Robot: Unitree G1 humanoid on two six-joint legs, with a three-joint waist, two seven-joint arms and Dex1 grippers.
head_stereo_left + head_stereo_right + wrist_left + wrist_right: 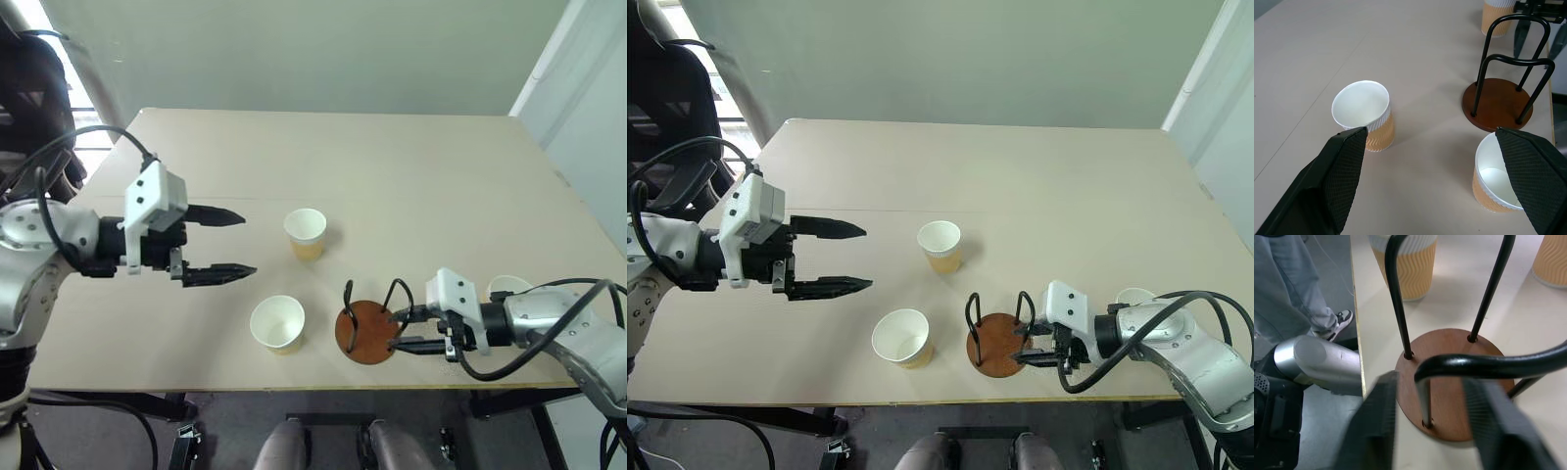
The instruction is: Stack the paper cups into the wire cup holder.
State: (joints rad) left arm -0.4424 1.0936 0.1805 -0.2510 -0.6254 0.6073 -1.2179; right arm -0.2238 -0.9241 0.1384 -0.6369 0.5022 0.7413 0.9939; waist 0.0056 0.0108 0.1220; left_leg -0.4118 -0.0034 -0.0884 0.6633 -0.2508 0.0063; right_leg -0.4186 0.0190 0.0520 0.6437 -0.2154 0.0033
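Three cups, none yet in the holder; all stacking remains. Far cup and near cup stand upright mid-surface; third cup sits at the right, behind the right arm. Cups: tapered paper, white inside, rolled rim, rippled tan wall. Holder: reddish-brown disc with two black wire loops, empty, near edge of beige surface. Left pincer open wide, empty. Right pincer parted around a wire loop, not gripping.
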